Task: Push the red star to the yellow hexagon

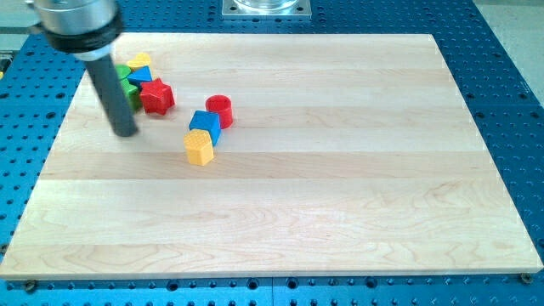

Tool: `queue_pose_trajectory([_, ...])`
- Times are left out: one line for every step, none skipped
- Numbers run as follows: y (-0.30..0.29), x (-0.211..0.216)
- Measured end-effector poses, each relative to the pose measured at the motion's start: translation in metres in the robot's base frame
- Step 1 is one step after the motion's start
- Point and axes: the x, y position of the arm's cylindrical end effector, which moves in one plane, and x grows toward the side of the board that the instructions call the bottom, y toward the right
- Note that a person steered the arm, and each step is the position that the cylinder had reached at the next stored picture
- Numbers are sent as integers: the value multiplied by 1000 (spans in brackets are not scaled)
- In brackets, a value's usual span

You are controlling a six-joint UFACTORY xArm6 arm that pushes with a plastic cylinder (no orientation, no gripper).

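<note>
The red star (157, 96) lies at the upper left of the wooden board (340, 187), at the right edge of a small cluster of blocks. The yellow hexagon (199, 147) lies lower and to the right of it, touching a blue block (205, 124) just above it. My tip (125, 133) rests on the board below and left of the red star, a short gap away, and well left of the yellow hexagon. The dark rod rises from it toward the view's top left.
A red cylinder (219, 110) stands right of the blue block. The cluster by the star holds a green block (129, 88), a blue block (140, 75) and a yellow block (139, 61). The rod hides part of the green block.
</note>
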Motion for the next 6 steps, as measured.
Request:
queue_pose_trajectory([-21,-33])
queue_pose_trajectory([-30,-92])
queue_pose_trajectory([-20,-112])
queue_pose_trajectory([45,-112])
queue_pose_trajectory([73,-69])
queue_pose_trajectory([85,-58])
